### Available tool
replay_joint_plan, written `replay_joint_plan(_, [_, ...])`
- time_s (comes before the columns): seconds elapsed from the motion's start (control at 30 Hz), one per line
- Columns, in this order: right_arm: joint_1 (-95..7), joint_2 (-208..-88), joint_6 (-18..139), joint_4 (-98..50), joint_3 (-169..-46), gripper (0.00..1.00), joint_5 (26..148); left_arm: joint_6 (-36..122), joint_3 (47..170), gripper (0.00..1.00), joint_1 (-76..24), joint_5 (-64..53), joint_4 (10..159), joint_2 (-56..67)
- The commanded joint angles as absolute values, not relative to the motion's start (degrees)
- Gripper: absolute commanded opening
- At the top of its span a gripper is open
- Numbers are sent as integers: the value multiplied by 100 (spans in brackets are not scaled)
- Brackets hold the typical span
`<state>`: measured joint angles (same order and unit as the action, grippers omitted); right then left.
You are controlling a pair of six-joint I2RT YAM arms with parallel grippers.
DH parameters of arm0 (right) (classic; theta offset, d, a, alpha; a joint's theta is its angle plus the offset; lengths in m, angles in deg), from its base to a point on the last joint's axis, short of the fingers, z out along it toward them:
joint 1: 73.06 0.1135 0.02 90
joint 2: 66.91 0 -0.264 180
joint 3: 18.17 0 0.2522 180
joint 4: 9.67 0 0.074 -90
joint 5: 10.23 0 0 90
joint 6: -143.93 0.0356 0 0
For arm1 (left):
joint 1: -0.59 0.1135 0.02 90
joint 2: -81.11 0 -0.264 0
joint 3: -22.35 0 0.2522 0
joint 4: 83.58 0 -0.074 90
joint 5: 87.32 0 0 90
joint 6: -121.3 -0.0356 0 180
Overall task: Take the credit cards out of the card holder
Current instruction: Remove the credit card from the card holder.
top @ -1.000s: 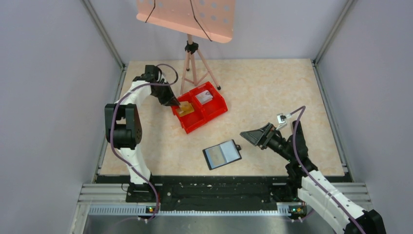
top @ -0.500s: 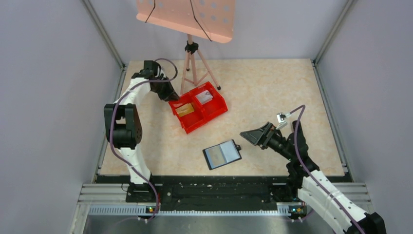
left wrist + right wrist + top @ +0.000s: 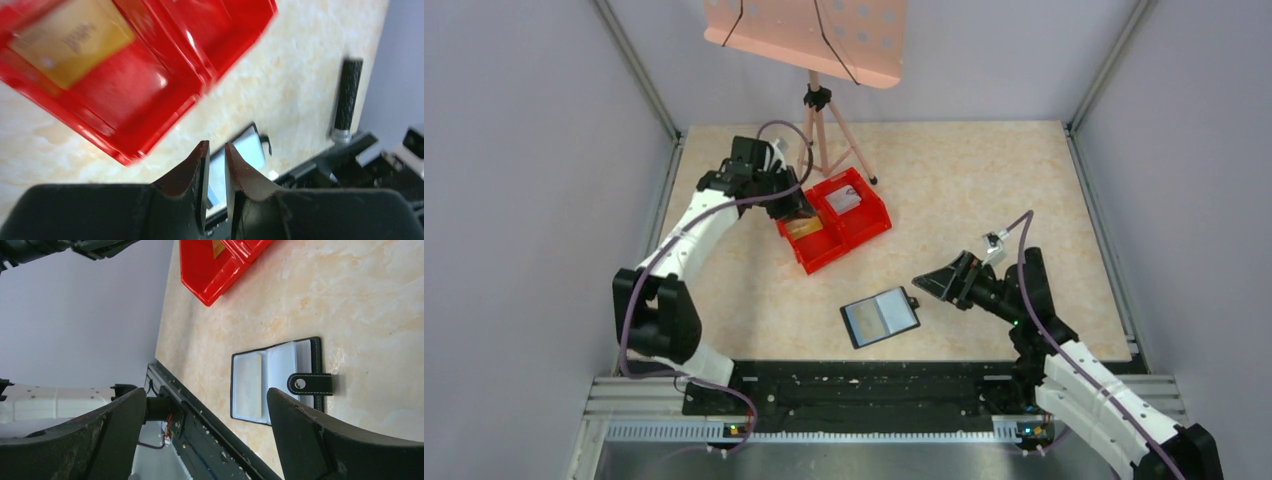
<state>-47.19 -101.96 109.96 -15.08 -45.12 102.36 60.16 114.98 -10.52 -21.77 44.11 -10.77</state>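
The black card holder [image 3: 880, 316] lies open on the table near the front edge, tab to the right. It also shows in the right wrist view [image 3: 277, 382], with a pale card [image 3: 248, 385] in its left pocket. A tan-gold card [image 3: 805, 227] lies in the left compartment of the red bin [image 3: 861, 236], and a pale grey card [image 3: 842, 200] in the right one. My left gripper [image 3: 796, 205] hovers over the bin's left back edge, jaws almost together with nothing between them [image 3: 215, 146]. My right gripper [image 3: 929, 282] is wide open and empty just right of the holder [image 3: 207, 390].
A tripod [image 3: 819, 130] carrying a pink perforated board [image 3: 809, 35] stands behind the bin. Grey walls close in both sides. A black rail [image 3: 874, 385] runs along the table's near edge.
The left arm has swung. Its gripper rose and now sits over the bin's back edge. The tan-gold card stays in the bin. The right gripper stayed almost in place.
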Motion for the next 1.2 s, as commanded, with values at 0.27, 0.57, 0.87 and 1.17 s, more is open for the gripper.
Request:
replay_joint_plan(0.27, [-3842, -10665, 10576, -2145, -5024, 75, 9579, 6467, 8994, 23, -2392, -2473, 5703, 1080])
replay_joint_plan(0.57, [-2283, -12025, 10051, -3127, -6053, 81, 7602, 5617, 8937, 59, -2390, -1696, 5004, 2418])
replay_joint_plan(0.87, [-933, -13985, 10035, -2974, -6926, 88, 6050, 5218, 8862, 99, -2393, 140, 4216, 3252])
replay_joint_plan(1.17, [-396, -15333, 9656, -3504, -7993, 88, 5316, 5482, 8666, 99, -2383, 1384, 4037, 3509])
